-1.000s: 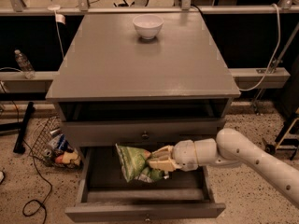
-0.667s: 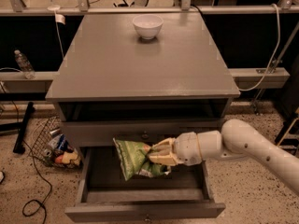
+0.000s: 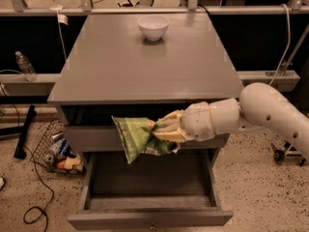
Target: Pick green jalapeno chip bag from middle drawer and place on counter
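Counter surface [image 3: 140, 66]: you've got lots of bare grey top. The only thing on it is the white bowl [image 3: 153, 27], at the far edge.

Middle drawer [image 3: 149, 180] is pulled fully out at the bottom and now looks empty.

Your arm comes in from the right, with the gripper [image 3: 157, 129] in front of the closed drawer front [image 3: 91, 138] above it. That puts it just under the counter lip.

What changed: a second ago the green jalapeno chip bag [image 3: 135, 137] was hanging low inside the drawer box. It's now lifted out and dangles in the air over the open drawer. It is level with the upper drawer front and isn't resting on anything.

Jaws are pinching the bag's right edge. The rest of the bag droops left and down.

My read is that the pick is done and extraction is basically done, so you're at the start of the transfer.

Next, you need more height before moving in. The bag's top is still below the overhang, so going forward now would likely snag it on the lip. Once it's clear, set it down on the near half, well apart from the bowl.

The grip is on the edge only and the foil is slippery, so watch for slip as you raise it.
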### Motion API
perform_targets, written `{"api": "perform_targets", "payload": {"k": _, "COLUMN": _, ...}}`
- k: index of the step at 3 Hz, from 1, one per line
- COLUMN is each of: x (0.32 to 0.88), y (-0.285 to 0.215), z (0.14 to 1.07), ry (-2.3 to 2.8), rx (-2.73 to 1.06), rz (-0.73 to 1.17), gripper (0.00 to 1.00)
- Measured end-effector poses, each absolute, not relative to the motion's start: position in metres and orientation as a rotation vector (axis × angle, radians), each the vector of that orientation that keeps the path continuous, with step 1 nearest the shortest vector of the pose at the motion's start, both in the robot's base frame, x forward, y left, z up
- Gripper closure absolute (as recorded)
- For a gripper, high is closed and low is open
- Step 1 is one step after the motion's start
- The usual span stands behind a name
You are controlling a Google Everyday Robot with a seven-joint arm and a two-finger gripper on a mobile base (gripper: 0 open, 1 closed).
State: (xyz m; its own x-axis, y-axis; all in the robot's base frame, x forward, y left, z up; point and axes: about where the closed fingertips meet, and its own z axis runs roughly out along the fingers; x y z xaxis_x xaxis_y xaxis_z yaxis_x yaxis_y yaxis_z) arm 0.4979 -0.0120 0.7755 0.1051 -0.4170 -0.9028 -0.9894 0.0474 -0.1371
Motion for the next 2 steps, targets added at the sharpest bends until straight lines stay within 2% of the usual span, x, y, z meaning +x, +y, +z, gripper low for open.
{"api": "perform_targets", "payload": {"k": 2, "x": 0.501, "y": -0.015, "z": 0.793, "ry": 1.426, "rx": -1.532, "rz": 0.798, "gripper": 1.00}}
